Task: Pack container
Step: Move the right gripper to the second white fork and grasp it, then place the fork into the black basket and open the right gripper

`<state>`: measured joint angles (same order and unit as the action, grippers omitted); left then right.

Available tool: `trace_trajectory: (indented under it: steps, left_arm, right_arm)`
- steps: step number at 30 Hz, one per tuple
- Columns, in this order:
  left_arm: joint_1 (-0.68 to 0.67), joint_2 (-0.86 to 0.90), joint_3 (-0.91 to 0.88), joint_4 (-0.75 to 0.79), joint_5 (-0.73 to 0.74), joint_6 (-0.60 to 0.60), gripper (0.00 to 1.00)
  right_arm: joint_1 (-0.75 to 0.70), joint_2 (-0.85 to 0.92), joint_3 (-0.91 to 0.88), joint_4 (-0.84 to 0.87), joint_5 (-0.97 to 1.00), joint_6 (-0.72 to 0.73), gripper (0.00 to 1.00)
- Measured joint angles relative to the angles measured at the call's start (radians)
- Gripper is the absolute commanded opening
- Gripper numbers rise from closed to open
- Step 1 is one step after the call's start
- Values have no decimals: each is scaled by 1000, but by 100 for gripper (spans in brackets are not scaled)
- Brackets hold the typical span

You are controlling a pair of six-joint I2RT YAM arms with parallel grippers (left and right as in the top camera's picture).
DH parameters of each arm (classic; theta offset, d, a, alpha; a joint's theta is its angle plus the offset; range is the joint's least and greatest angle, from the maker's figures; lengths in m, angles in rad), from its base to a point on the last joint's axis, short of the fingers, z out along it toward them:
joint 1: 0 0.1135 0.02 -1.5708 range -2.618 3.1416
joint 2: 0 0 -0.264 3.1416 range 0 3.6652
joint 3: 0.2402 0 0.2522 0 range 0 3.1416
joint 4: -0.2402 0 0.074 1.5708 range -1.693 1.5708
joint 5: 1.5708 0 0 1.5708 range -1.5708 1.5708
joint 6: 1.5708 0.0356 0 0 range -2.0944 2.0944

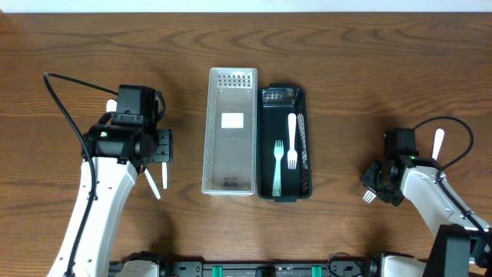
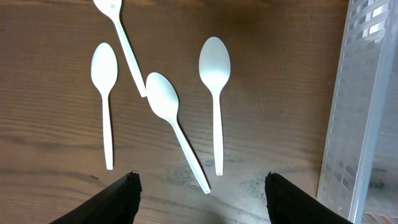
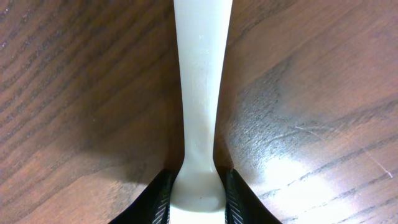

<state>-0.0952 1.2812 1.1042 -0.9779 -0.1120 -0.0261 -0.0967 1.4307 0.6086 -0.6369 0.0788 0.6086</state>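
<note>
A clear perforated container (image 1: 231, 131) stands mid-table beside a black container (image 1: 302, 146) that holds a white fork (image 1: 292, 142) and a pale green fork (image 1: 277, 165). My left gripper (image 1: 157, 146) hovers open over several white plastic spoons; in the left wrist view its fingers (image 2: 202, 178) straddle the handles of spoons (image 2: 163, 96) (image 2: 214, 59) (image 2: 104, 68). My right gripper (image 1: 378, 183) is shut on a white plastic fork (image 3: 200, 74) low over the table, its fingers (image 3: 198, 177) pinching it; its tines (image 1: 370, 196) show beside the gripper.
Another white utensil (image 1: 438, 144) lies on the wood to the right of my right arm. The clear container's wall (image 2: 360, 112) fills the right edge of the left wrist view. A black cable (image 1: 65, 108) loops over the left arm.
</note>
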Motion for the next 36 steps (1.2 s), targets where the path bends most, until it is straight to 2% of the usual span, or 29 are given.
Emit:
trace_trajectory:
  steps: [10,14,17,23,28,36]
  left_arm:
    - [0,0,0,-6,0,0,66]
    - [0,0,0,-7,0,0,66]
    - [0,0,0,-7,0,0,66]
    - [0,0,0,-7,0,0,66]
    - [0,0,0,-6,0,0,66]
    - [0,0,0,-5,0,0,66]
  right_arm:
    - [0,1,4,2,5,0,10]
    - [2,21,43,-76,6,-9,11]
    - [25,29,143,-163,6,-38,12]
    - [191,29,488,-303,-4,-106,12]
    - [408,29,736,-343,-12,-136,12]
    - [595,79,776,-333,-21,-103,13]
